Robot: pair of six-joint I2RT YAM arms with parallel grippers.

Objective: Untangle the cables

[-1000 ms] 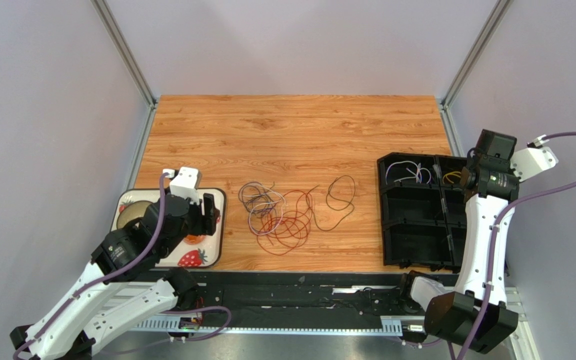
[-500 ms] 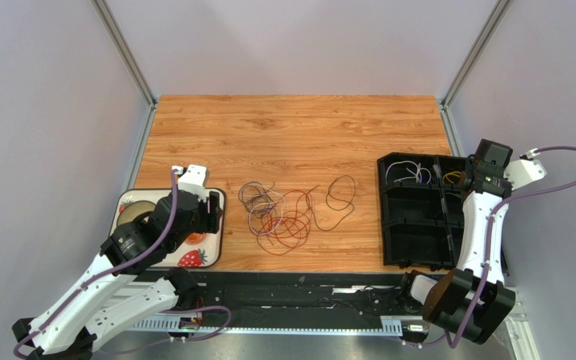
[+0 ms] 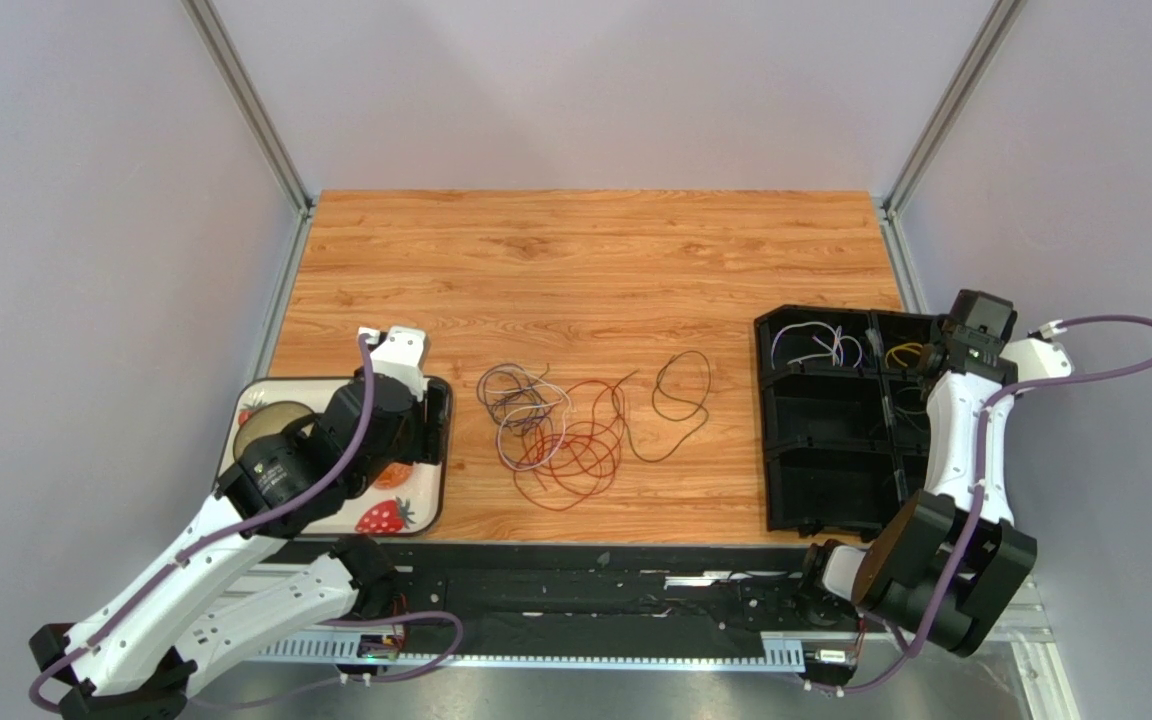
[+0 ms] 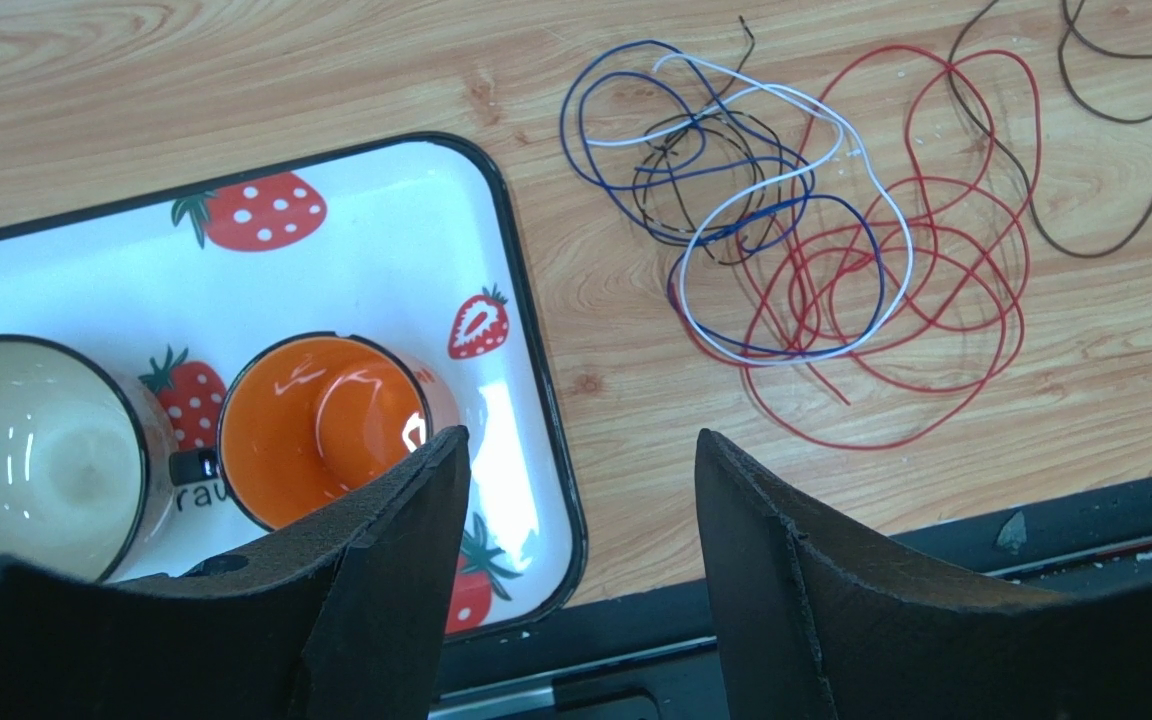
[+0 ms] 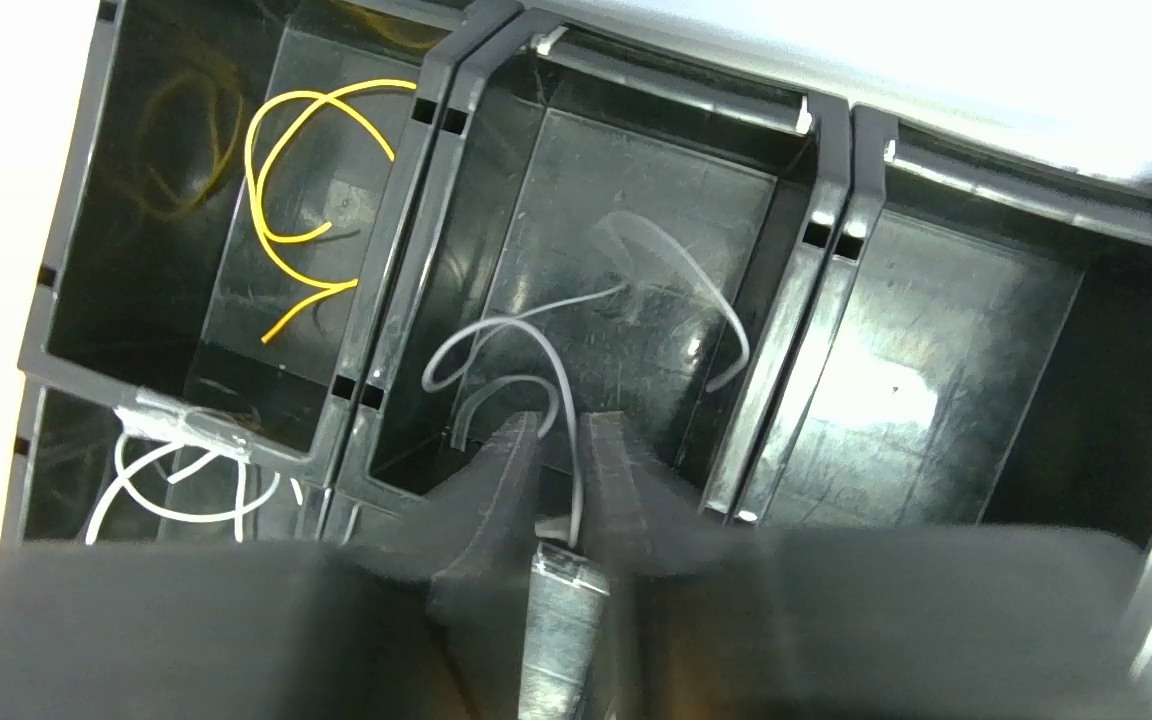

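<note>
A tangle of red, blue, white and dark cables lies mid-table, seen close in the left wrist view. A single dark cable curls just right of it. My left gripper hangs open over the tray's right edge, left of the tangle, with nothing between its fingers. My right gripper is above the black divided bin. Its jaws stand slightly parted, and a grey cable runs between them down into the middle compartment. A yellow cable and a white cable lie in other compartments.
A strawberry-print tray at the near left holds an orange cup and a cream cup. A black rail runs along the table's near edge. The bin's dividers stand up around the right gripper.
The right jaws have parted from shut and the right wrist has shifted slightly over the bin. The left gripper has barely moved over the tray's edge.
</note>
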